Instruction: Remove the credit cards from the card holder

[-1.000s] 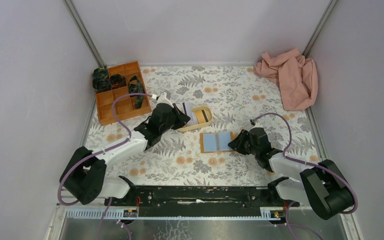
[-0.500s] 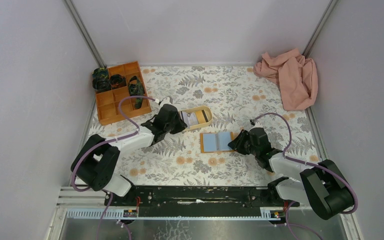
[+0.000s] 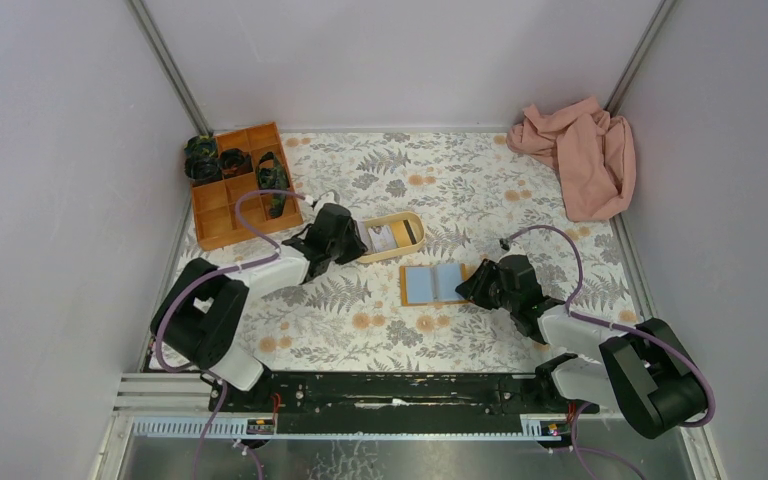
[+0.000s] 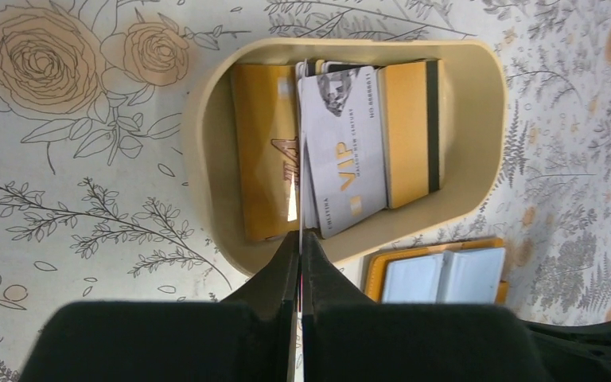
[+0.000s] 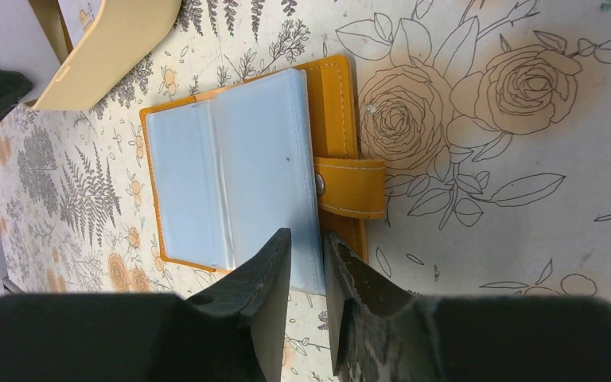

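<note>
Left tool (image 4: 301,239): fingers pressed flat together, tips at the near rim of the beige oval tray (image 4: 477,119). In the tray lie a silver VIP card (image 4: 350,151) on top and gold cards (image 4: 262,159) beneath it, overlapping.

Right tool (image 5: 306,247): narrow gap, fingertips on either side of a corner of the light blue sleeve. Pinching it or only straddling it, cannot tell.

Card holder (image 5: 231,175) lies open and flat on the floral surface (image 3: 440,180), blue inside up, snap tab (image 5: 354,187) sticking out to one side. It sits just beside the tray, between the two arms.

Farther out: orange compartment box (image 3: 222,215) at the far left, crumpled pink cloth (image 3: 580,155) in the far right corner
</note>
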